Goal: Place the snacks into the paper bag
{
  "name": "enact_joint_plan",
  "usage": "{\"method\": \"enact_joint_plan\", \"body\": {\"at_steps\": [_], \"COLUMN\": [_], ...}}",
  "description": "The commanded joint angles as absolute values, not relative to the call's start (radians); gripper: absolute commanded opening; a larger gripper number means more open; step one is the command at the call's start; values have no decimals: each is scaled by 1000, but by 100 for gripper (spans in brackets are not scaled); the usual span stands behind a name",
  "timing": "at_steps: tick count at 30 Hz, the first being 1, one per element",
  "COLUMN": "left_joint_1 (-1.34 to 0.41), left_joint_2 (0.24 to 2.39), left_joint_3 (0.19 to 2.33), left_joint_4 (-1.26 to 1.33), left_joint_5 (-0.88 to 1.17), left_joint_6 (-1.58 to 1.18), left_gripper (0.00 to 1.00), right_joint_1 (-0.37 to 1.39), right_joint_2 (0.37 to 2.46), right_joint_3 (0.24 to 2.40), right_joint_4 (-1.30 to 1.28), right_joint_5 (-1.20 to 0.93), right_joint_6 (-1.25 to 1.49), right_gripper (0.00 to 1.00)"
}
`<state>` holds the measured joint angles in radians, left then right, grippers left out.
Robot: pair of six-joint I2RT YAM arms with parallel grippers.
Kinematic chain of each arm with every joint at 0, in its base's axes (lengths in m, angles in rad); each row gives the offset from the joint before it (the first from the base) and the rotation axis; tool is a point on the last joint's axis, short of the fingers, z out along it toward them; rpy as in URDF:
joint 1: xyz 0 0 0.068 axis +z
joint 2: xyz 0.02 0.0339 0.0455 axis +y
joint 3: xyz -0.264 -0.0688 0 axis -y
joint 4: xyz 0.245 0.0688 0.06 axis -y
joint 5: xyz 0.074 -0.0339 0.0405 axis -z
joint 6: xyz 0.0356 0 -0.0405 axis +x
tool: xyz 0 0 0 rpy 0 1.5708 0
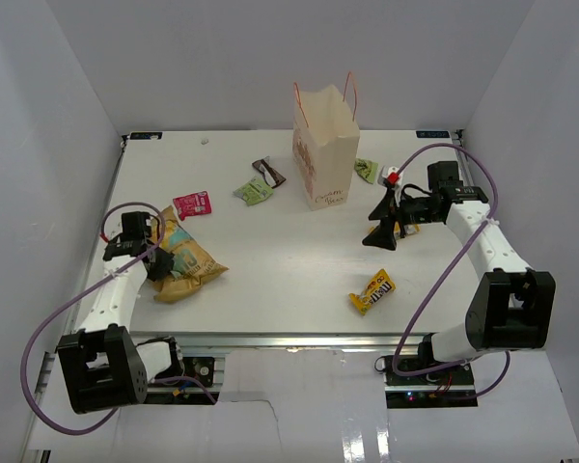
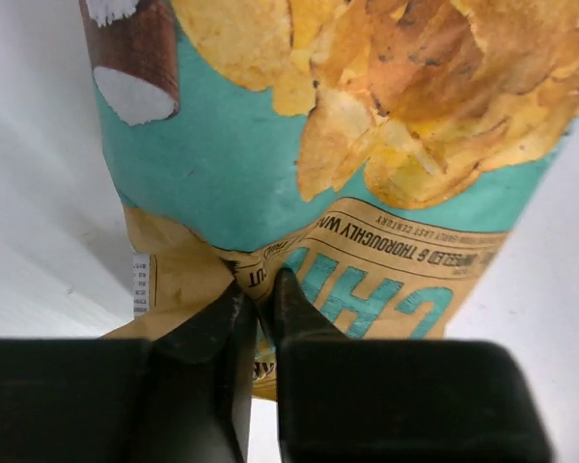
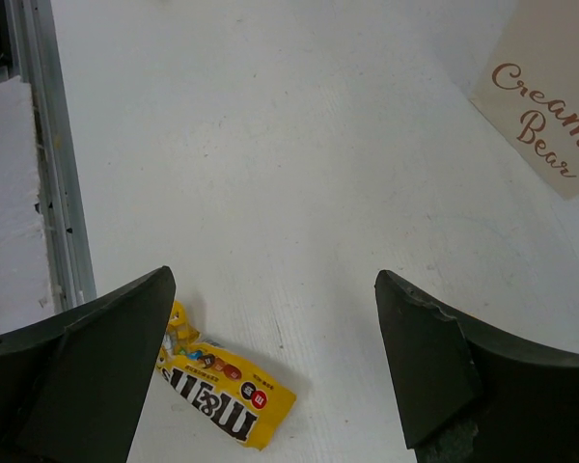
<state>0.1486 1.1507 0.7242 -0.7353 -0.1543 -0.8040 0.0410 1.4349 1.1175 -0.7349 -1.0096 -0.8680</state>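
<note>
**Left pincer nips the chip bag's edge; right pincer hangs spread over the table**

The large tan-and-teal chip bag lies at the left of the white table, well apart from the tall cream paper bag with red cord handles, which stands upright near the far edge. From overhead, the left gripper sits at the bag's near-left edge, but its jaws are hard to read there. The left wrist view settles it: the fingers are almost together, pinching a fold of the chip bag at its tan seam.

The right gripper, just right of the paper bag, has its jaws wide apart and holds nothing. Its wrist view shows the yellow M&M's pouch flat on the table beside the left-hand finger, and the brown lettering on the paper bag.

Overhead alone shows a pink packet, a green packet and a dark brown wrapper between chip bag and paper bag.
</note>
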Motion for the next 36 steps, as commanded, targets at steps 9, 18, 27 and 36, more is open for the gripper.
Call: {"method": "enact_joint_plan", "body": {"at_steps": [9,18,27,36], "left_joint_1": [155,150,147,140], "left_joint_2": [1020,890,859,857], "left_joint_3": [652,621,595,603], "left_joint_4": [-623,-611,-611,-611], "left_joint_5": [352,626,729,764], "left_joint_6": [-813,-908,-913,-908], "left_gripper": [0,0,0,0], "right_joint_1": [372,881,1068,1083], "right_joint_2": [1404,1331,1420,1517], "right_joint_3": [1191,1009,1006,1068], "right_joint_4": [-1165,-206,-43,-98], "right_joint_5": [-1031,-450,-304,-258], "right_joint_6": [-1678,-1191,-1365,-1531], "right_gripper": [90,90,90,94]}}
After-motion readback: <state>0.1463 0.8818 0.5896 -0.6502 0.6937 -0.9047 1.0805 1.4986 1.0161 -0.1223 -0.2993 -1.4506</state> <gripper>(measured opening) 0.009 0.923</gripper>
